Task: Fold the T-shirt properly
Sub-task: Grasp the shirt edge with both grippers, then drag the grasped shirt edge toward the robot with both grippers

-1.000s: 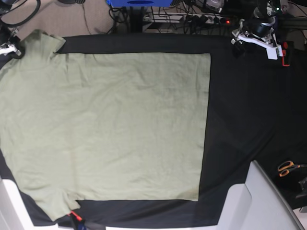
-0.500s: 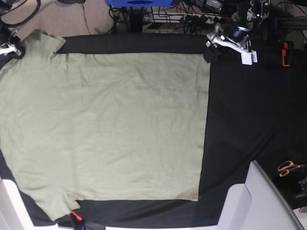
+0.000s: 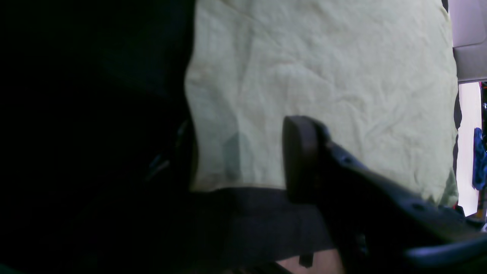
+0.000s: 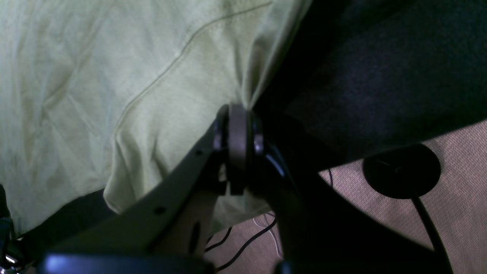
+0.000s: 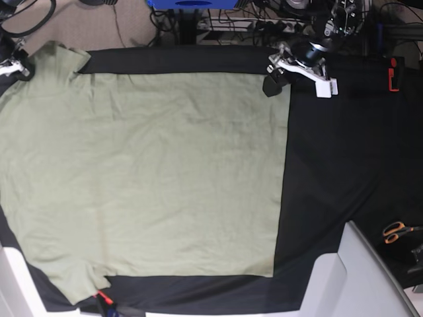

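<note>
The pale green T-shirt (image 5: pixel 145 172) lies spread flat on the black table cloth (image 5: pixel 344 152), its hem edge toward the right. My left gripper (image 5: pixel 271 84) sits at the shirt's far right corner. In the left wrist view the left gripper (image 3: pixel 236 160) is open, and the corner of the T-shirt (image 3: pixel 323 76) lies between its two dark fingers (image 3: pixel 300 156). My right gripper (image 5: pixel 16 68) is at the far left by the sleeve. The right wrist view shows the right gripper (image 4: pixel 237 114) shut on a pinch of the T-shirt (image 4: pixel 114 76) at the sleeve's edge.
Orange-handled scissors (image 5: pixel 395 231) lie at the right edge. A pale grey box (image 5: pixel 360 277) stands at the near right, and a red item (image 5: pixel 394 74) is at the far right. Cables (image 5: pixel 264 26) run behind the table.
My left gripper has moved left from beyond the shirt to its far right corner, and its jaws have narrowed. The right gripper and the shirt have not moved.
</note>
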`<state>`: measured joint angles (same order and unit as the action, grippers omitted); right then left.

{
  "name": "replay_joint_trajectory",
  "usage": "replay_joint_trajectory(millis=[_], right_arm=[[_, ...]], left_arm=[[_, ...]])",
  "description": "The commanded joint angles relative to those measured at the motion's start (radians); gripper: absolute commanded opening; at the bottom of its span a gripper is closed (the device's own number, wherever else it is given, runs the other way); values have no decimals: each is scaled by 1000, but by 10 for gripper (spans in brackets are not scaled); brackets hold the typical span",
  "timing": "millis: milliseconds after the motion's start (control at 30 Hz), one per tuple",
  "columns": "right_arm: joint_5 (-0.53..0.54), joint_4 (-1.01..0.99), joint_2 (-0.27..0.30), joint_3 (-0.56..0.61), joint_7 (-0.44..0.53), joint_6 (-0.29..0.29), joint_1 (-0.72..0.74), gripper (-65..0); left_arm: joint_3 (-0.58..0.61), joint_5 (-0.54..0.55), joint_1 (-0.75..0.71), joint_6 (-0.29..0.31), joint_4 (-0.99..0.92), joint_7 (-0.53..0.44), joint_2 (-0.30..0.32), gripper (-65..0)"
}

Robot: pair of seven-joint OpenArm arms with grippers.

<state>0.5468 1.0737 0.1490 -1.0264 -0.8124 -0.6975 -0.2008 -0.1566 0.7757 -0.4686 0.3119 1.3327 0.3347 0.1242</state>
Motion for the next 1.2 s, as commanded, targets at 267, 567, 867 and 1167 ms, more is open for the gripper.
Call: replay_joint_trajectory(millis=[267,567,867,1167], right_arm=[[-15,41,14,50,-22,-1,-10,-645],[-20,228,16,42,-115,-1,21,-645],[-20,270,87,45,-195,-1,99,-645],[-21,251,126,90,-229,-1,180,-645]], left_arm=[[7,-35,-23,-40,0,99,-2,-650],[2,-35,-60,-43,227,103,-2,-650],[7,-34,-48,-44,281,105,-4,-650],[-39,-34,67,-44,287,255,-68,-650]])
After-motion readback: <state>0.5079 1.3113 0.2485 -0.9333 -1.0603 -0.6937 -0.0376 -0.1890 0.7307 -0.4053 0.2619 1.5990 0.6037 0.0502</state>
